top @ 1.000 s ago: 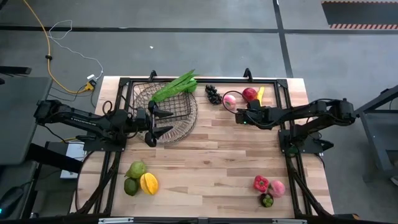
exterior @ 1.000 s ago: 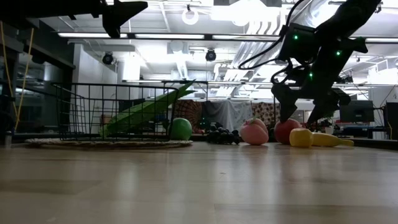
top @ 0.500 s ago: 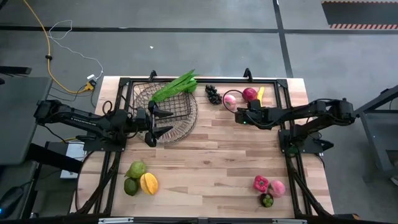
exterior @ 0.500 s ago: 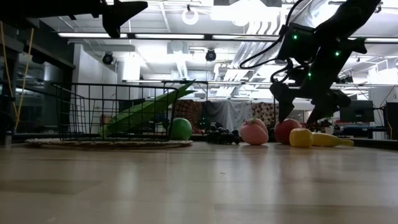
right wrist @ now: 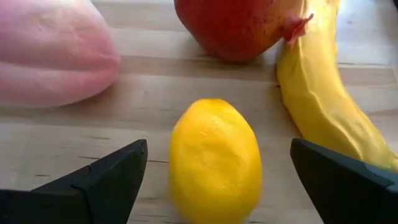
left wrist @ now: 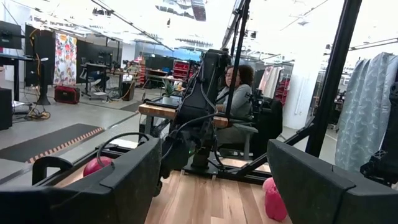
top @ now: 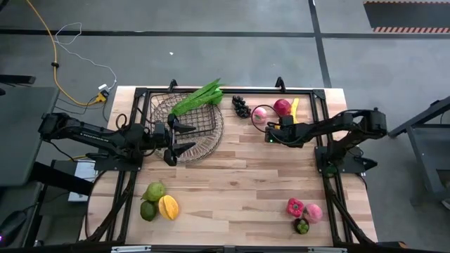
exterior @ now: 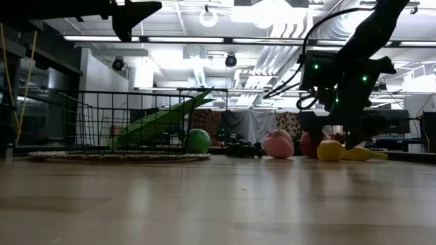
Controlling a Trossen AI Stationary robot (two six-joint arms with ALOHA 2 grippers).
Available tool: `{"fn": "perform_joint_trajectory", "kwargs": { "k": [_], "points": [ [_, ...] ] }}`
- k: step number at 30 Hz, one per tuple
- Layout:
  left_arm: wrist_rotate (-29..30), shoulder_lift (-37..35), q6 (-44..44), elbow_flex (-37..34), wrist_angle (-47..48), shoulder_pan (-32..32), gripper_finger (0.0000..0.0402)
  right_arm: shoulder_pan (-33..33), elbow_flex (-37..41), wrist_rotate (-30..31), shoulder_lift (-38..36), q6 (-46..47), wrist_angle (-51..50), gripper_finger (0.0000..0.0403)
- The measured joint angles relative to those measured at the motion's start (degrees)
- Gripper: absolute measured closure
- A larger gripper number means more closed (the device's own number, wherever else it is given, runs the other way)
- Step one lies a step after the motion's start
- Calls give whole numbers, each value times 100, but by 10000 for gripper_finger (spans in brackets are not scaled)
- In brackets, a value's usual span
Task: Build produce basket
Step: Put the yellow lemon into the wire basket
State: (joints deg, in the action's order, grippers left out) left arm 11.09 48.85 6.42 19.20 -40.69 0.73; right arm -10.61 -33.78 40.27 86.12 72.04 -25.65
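Observation:
The dark wire basket (top: 188, 123) stands at the far left, with a long green leafy stalk (top: 199, 97) leaning over its far rim. My left gripper (top: 188, 137) hangs open above the basket's near right rim, holding nothing. At the far right lie a pink fruit (right wrist: 53, 59), a red fruit (right wrist: 233, 25), a yellow banana (right wrist: 320, 106) and a yellow lemon (right wrist: 214, 158), all resting on the table. My right gripper (right wrist: 217, 186) is open, slanting down, one finger on either side of the lemon without touching it. Dark grapes (top: 241, 105) lie between basket and pink fruit.
Two green fruits (top: 151, 200) and a yellow-orange piece (top: 168, 206) lie near left. A red pepper (top: 294, 206), a pink piece (top: 313, 212) and a dark piece (top: 301, 226) lie near right. A green fruit (exterior: 198, 141) sits by the basket. A person (left wrist: 239, 93) sits beyond the table.
My right gripper has sunk toward the lemon and rolled about its own line, staying open; its fingers now stand low around the lemon. The fruits and the basket have kept their places.

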Motion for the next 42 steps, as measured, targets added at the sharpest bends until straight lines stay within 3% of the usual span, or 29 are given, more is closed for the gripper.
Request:
{"fn": "perform_joint_trajectory", "kwargs": {
  "k": [20, 34, 42],
  "points": [
    [0, -1, 2, 0, 2, -1, 119, 0, -9, -71, 598, 161, 436, 29],
    [0, -1, 89, 0, 2, -1, 119, 2, -18, -254, 598, 142, 459, 99],
    [0, -1, 92, 0, 4, 0, 119, 10, -11, -401, 411, 28, 103, 174]
  ]
}}
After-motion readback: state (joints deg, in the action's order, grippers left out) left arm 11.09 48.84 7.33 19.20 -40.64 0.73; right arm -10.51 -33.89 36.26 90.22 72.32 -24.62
